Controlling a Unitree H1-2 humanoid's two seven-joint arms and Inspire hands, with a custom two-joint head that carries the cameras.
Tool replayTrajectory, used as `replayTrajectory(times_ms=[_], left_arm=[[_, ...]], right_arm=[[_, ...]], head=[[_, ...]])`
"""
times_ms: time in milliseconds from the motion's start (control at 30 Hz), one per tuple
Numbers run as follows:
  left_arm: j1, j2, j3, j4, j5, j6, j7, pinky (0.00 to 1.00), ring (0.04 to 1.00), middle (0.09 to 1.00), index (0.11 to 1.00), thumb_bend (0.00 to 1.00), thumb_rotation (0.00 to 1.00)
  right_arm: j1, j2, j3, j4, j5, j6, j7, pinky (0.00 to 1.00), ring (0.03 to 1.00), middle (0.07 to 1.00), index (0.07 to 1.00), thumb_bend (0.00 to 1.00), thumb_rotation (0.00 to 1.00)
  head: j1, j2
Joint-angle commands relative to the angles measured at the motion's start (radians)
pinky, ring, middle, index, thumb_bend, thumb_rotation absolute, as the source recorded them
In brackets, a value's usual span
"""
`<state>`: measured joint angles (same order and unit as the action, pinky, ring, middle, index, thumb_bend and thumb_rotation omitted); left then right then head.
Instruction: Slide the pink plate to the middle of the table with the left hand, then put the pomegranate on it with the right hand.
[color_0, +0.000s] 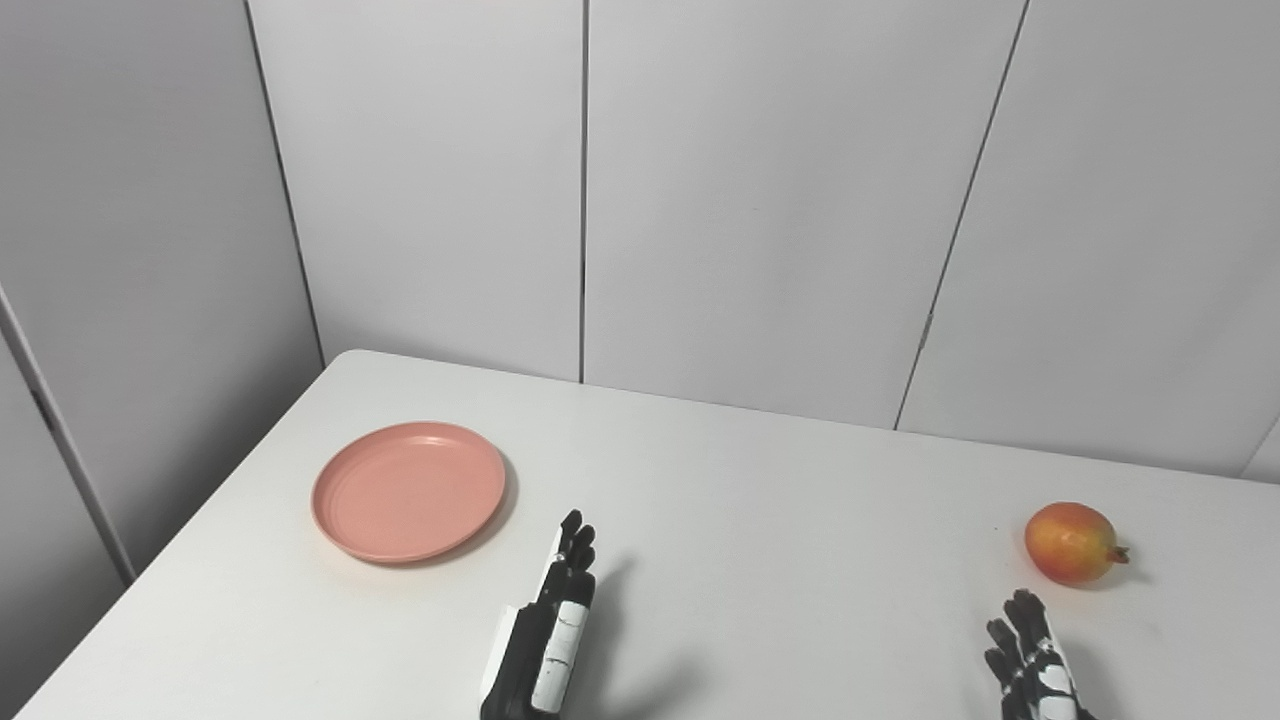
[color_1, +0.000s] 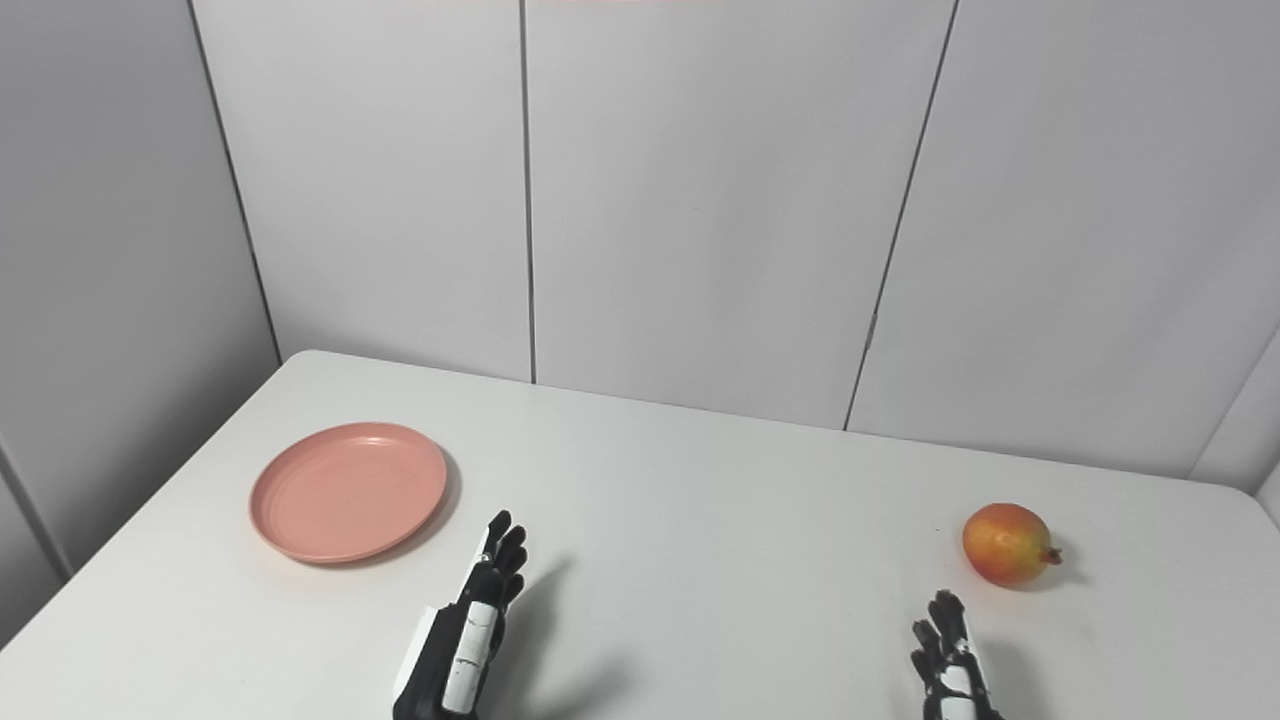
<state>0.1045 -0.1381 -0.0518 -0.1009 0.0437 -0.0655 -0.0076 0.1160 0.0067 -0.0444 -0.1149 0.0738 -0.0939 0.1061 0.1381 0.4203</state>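
One pink plate (color_0: 408, 490) lies flat and right way up on the left part of the white tabletop (color_0: 760, 520), its shallow well facing upward and its rim unbroken all round; being round, it has no long axis to speak of, though from the head cameras it reads as an oval stretched left to right. One pomegranate (color_0: 1071, 542) rests far off on the right part of the same tabletop, well apart from the plate, yellow-orange blushing to red, lying on its side with its small dark crown pointing toward the right edge, so its long axis runs roughly left to right across the surface. Two hands are in view, both black with white panels, both coming up from the bottom edge. The left hand (color_0: 552, 625) hovers near the plate's lower right side without touching it, fingers (color_0: 572, 545) straight, close together and pointing away from the robot toward the wall; it holds nothing. The right hand (color_1: 948, 655) shows only its upper part at the bottom right, just short of the pomegranate and not touching it, fingers extended upward and slightly spread, holding nothing. The middle of the tabletop lies between the two hands. Behind the tabletop stand pale grey wall panels (color_0: 760, 200) divided by thin dark vertical seams.
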Motion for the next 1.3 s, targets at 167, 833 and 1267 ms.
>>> replayTrajectory(times_ms=[167, 833, 1267], left_arm=[[-0.019, 0.016, 0.008, -0.077, -0.091, 0.077, -0.028, 1.0, 0.947, 0.98, 1.0, 0.85, 1.0], [-0.366, 0.205, 0.135, -0.193, -0.251, 0.298, -0.058, 0.59, 0.693, 0.772, 0.763, 0.91, 0.89], [-0.513, 0.416, 0.28, 0.026, -0.321, 0.182, -0.128, 0.58, 0.687, 0.767, 0.766, 0.92, 0.77]], right_arm=[[0.053, -0.038, -0.008, 0.067, 0.003, -0.05, 0.005, 0.99, 0.966, 0.986, 0.972, 0.71, 1.0], [0.053, -0.037, -0.015, 0.084, 0.011, -0.065, -0.001, 0.98, 0.952, 0.972, 0.952, 0.63, 1.0], [0.058, -0.033, -0.016, 0.07, 0.017, -0.05, -0.006, 0.97, 0.944, 0.97, 0.95, 0.63, 1.0]], head=[[-0.009, 0.0], [-0.011, -0.001], [-0.006, 0.007]])
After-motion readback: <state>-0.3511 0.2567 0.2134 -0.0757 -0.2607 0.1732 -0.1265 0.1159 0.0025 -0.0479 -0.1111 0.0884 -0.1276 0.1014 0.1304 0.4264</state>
